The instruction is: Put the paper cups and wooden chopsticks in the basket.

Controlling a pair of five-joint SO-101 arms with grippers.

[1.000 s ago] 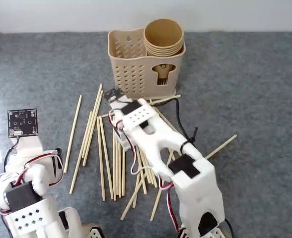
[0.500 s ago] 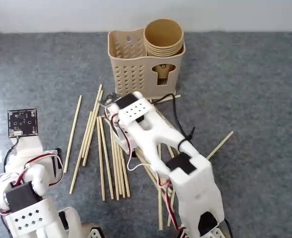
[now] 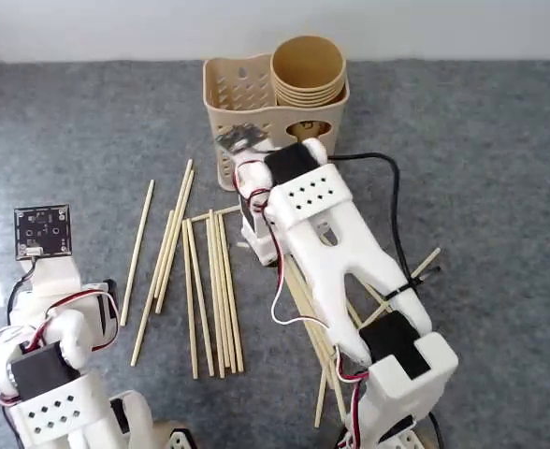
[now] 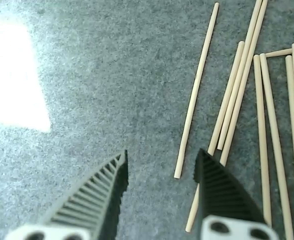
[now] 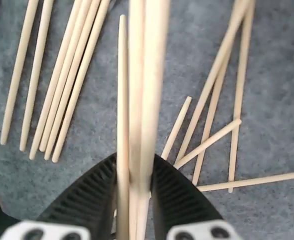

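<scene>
Right gripper (image 5: 134, 187) pinches a bundle of wooden chopsticks (image 5: 147, 75) — light, stiff, smooth, prone to slide or fan; mid-length hold seems safest — left gripper (image 4: 159, 185) gapes empty

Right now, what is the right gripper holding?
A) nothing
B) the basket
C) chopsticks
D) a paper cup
C: in the right wrist view, the right gripper is shut on a bunch of chopsticks that stick out between its jaws.
</scene>
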